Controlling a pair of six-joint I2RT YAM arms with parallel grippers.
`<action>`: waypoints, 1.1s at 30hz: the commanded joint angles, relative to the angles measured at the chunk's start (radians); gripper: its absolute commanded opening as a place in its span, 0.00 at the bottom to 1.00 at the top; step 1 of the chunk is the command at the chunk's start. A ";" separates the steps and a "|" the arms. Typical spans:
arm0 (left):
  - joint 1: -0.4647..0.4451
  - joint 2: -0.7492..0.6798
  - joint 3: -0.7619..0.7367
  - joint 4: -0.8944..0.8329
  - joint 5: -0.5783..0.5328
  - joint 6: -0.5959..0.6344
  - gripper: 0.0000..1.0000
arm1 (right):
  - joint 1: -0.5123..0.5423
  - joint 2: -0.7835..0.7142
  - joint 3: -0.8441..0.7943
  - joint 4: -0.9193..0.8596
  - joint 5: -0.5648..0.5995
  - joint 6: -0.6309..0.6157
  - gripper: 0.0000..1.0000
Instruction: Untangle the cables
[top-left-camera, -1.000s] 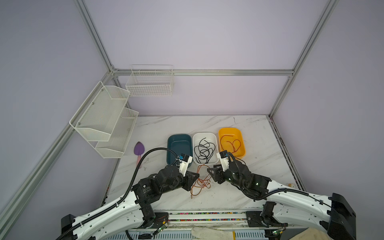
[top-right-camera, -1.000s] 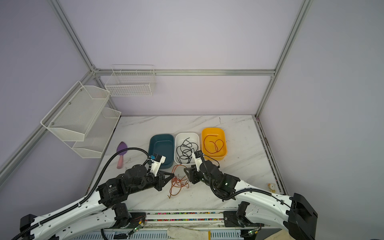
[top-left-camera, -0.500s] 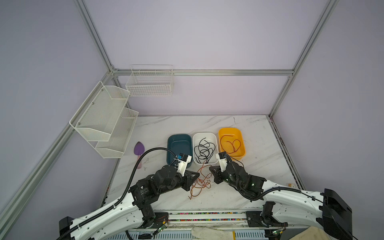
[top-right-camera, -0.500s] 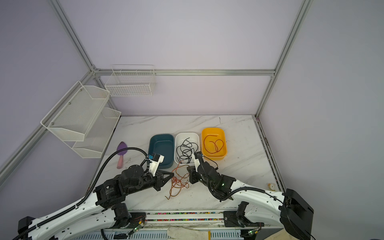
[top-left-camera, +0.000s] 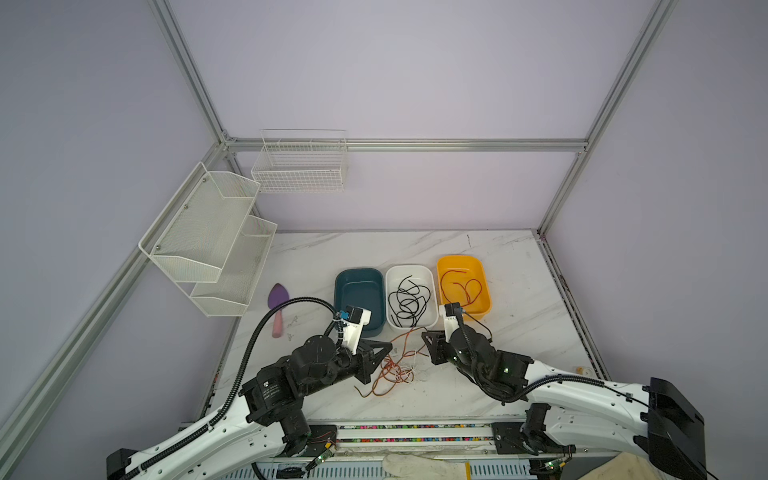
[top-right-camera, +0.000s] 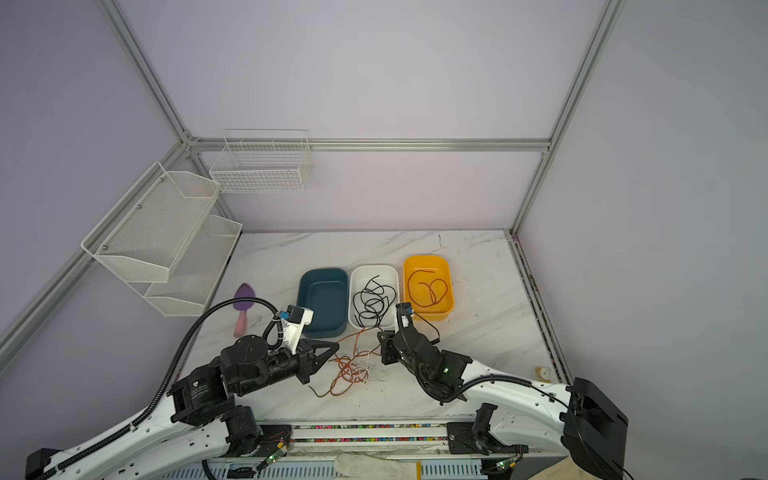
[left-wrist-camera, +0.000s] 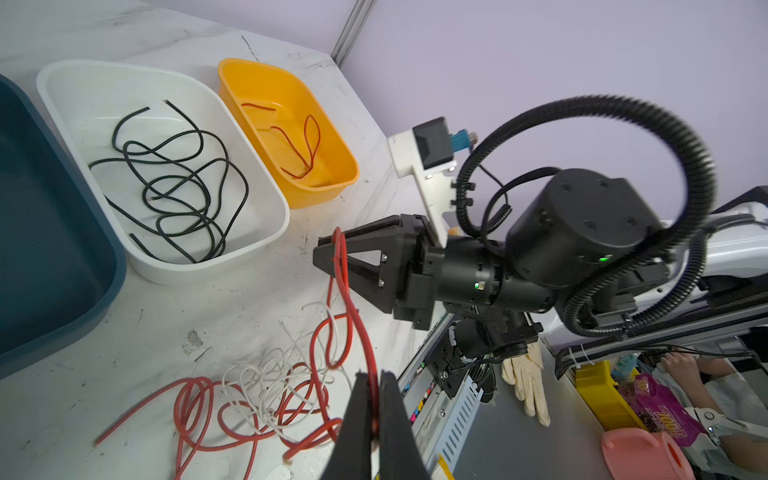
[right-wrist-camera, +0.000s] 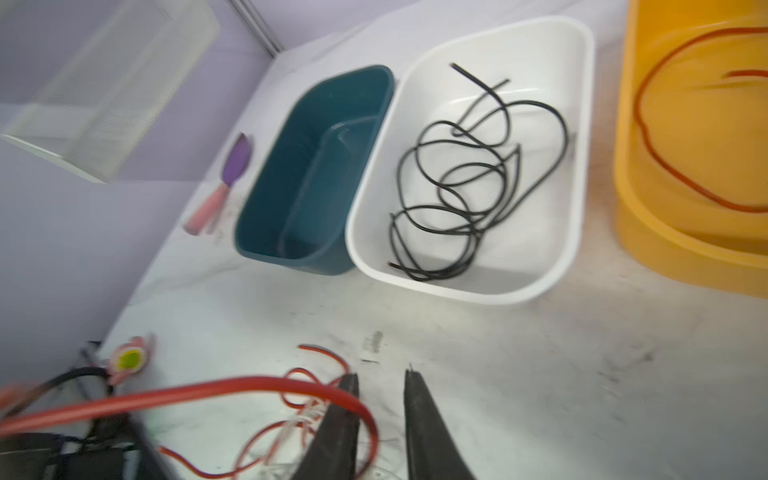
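Bins first, and it's three: teal bin (top-left-camera: 359, 293), white bin (top-left-camera: 409, 267), orange bin (top-left-camera: 459, 257). One trowel (top-left-camera: 277, 297). One mesh shelf (top-left-camera: 199, 232) with two tiers, one wire basket (top-left-camera: 299, 174). Two grippers: left gripper (top-left-camera: 390, 345), right gripper (top-left-camera: 427, 347). Cables now: one loose tangle (top-left-camera: 395, 368), while the black cables (top-left-camera: 405, 296) and red cable (top-left-camera: 461, 291) are too looped to count.

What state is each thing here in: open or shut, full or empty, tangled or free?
Left pincer: shut on a red wire.
Right pincer: open, that wire looped over one finger.
Teal tub: empty.
White tub: holds loose black wires.
Yellow tub: holds one looped red wire.
Heap of red and white wires: tangled together.
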 joint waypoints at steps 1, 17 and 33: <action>-0.004 -0.026 0.089 0.056 0.019 -0.003 0.00 | -0.011 -0.007 -0.002 -0.130 0.124 0.034 0.40; -0.004 0.096 0.182 0.139 -0.026 -0.002 0.00 | -0.012 -0.312 -0.040 -0.059 -0.056 -0.133 0.63; -0.003 0.291 0.396 0.115 -0.077 0.127 0.00 | -0.012 -0.343 0.059 -0.294 0.157 -0.018 0.69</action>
